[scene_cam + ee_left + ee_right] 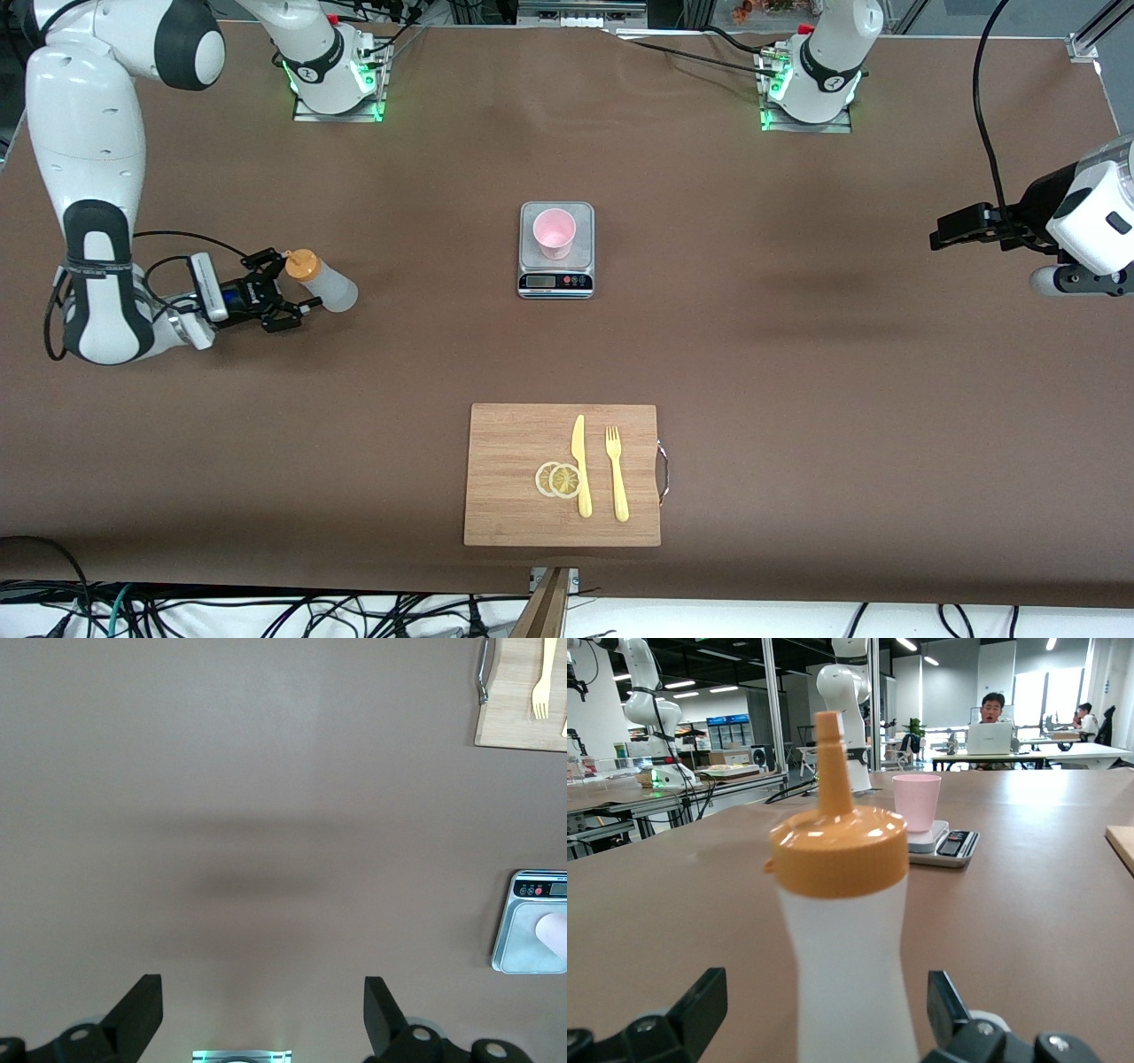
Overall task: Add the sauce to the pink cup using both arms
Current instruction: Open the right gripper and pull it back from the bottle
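The squeeze bottle (332, 287) with its orange nozzle cap (301, 264) stands upright toward the right arm's end of the table. My right gripper (299, 282) is open, low over the table, with its fingers on either side of the bottle and a gap on each side. In the right wrist view the bottle (842, 930) stands between the open fingers of the gripper (828, 1010). The pink cup (555, 232) stands on a small kitchen scale (555, 270) mid-table and also shows in the right wrist view (916, 802). My left gripper (941, 237) is open and empty, up over bare table at the left arm's end (263, 997).
A wooden cutting board (509, 461) lies nearer the front camera than the scale, with a yellow knife (581, 465), a fork (617, 474) and two lemon slices (559, 479) on it. The scale (523, 943) and board (514, 722) also show in the left wrist view.
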{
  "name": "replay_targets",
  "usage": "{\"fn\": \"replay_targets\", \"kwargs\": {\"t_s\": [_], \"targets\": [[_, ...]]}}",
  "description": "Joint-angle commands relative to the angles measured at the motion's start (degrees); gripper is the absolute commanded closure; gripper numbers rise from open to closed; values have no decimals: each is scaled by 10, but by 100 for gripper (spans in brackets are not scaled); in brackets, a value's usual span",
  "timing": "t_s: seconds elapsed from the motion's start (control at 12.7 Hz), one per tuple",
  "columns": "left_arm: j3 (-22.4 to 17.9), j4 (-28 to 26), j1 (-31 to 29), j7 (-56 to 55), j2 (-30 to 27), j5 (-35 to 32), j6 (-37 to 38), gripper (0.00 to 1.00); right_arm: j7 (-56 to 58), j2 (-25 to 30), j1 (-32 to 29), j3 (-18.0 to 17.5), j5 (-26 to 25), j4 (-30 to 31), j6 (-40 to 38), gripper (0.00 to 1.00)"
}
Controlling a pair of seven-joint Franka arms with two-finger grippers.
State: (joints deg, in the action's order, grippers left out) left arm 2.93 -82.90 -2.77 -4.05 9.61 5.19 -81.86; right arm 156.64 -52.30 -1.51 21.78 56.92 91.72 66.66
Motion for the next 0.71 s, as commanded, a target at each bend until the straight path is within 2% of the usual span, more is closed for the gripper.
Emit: {"fn": "replay_targets", "kwargs": {"t_s": [0.0, 0.08, 0.24, 0.47, 0.63], "targets": [[0, 12, -1, 11, 5, -4, 1, 0, 39, 7, -32, 7, -27, -11, -18, 0], [0, 12, -1, 12, 6, -3, 1, 0, 31, 15, -33, 16, -28, -11, -25, 0], [1, 12, -1, 12, 5, -3, 1, 0, -21, 35, -31, 55, -19, -24, -26, 0], [0, 12, -1, 12, 6, -3, 1, 0, -170, 73, -28, 77, -5, -43, -23, 0], [0, 12, -1, 12, 6, -4, 1, 0, -286, 94, -26, 80, -8, -63, -26, 0]]}}
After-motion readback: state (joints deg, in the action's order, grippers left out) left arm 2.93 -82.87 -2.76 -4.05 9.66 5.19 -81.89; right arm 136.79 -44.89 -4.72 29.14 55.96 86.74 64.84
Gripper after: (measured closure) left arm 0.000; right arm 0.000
